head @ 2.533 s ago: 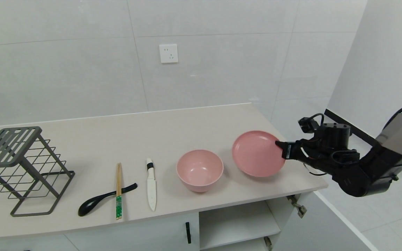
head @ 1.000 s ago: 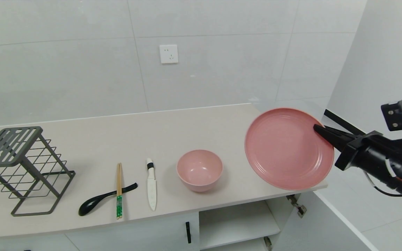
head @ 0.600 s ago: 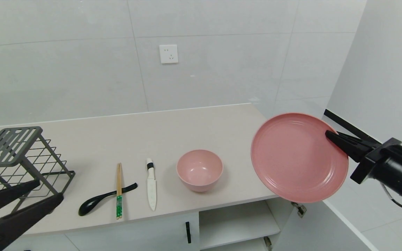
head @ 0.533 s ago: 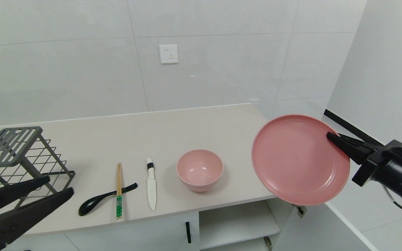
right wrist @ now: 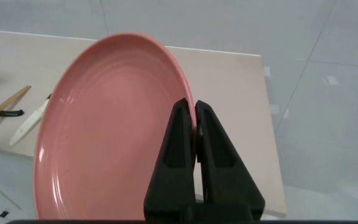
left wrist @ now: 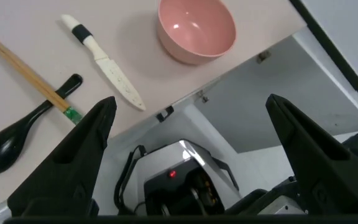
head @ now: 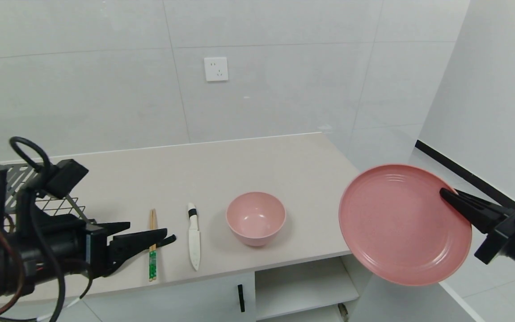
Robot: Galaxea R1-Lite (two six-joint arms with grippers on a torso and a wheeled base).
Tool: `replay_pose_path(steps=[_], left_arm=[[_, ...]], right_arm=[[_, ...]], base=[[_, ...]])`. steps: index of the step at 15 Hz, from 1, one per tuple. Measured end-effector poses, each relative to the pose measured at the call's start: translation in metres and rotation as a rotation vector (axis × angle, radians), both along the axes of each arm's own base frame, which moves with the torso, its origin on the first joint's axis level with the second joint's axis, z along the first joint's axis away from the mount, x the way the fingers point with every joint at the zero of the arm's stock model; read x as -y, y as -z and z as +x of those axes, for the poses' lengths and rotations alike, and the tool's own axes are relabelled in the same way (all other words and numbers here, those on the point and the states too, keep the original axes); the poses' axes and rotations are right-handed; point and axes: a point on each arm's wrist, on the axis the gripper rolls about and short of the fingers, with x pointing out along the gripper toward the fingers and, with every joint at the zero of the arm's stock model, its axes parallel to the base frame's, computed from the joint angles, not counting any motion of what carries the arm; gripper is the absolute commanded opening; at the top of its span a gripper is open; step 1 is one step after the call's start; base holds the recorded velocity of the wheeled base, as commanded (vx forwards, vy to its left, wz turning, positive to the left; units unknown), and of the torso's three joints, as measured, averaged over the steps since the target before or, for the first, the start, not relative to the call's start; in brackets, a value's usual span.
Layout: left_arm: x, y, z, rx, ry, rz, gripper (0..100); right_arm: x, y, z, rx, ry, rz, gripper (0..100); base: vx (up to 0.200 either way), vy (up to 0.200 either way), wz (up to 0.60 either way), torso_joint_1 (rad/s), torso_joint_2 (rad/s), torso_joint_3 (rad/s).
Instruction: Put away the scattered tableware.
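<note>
Now, your right gripper (head: 445,193) was clamped on the rim of the pink plate (head: 400,223). It held the plate tilted in the air, off the right end of the counter (head: 239,165). Your left gripper (head: 146,228) hovered over the counter's front left with its fingers spread wide and nothing between them. Just beside it, the chopsticks (head: 152,264) lay across the handle of the black spoon (left wrist: 11,140). The white knife (head: 193,237) lay near them. The pink bowl (head: 255,217) sat upright between knife and plate. A wire rack (head: 16,179) stood far left, partly hidden.
</note>
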Motion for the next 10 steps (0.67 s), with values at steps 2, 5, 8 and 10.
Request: replay_pose_path(steps=[2, 5, 8, 10], left_arm=[[0.015, 0.004, 0.021, -0.023, 0.028, 0.019, 100], [0.037, 0.011, 0.050, -0.008, 0.034, 0.043, 100], [0.053, 0.026, 0.076, -0.026, 0.043, 0.058, 100], [0.062, 0.036, 0.095, -0.031, 0.046, 0.059, 100]], right_arm=[[0.007, 0.005, -0.005, 0.002, 0.001, -0.033, 0], [0.009, 0.005, -0.007, 0.006, 0.011, -0.034, 0], [0.009, 0.005, -0.007, 0.009, 0.010, -0.033, 0], [0.009, 0.003, -0.009, 0.019, 0.001, -0.032, 0]], base=[[0.000, 0.000, 0.00, 0.000, 0.00, 0.000], [0.000, 0.000, 0.00, 0.000, 0.00, 0.000], [0.000, 0.000, 0.00, 0.000, 0.00, 0.000], [0.000, 0.000, 0.00, 0.000, 0.00, 0.000]])
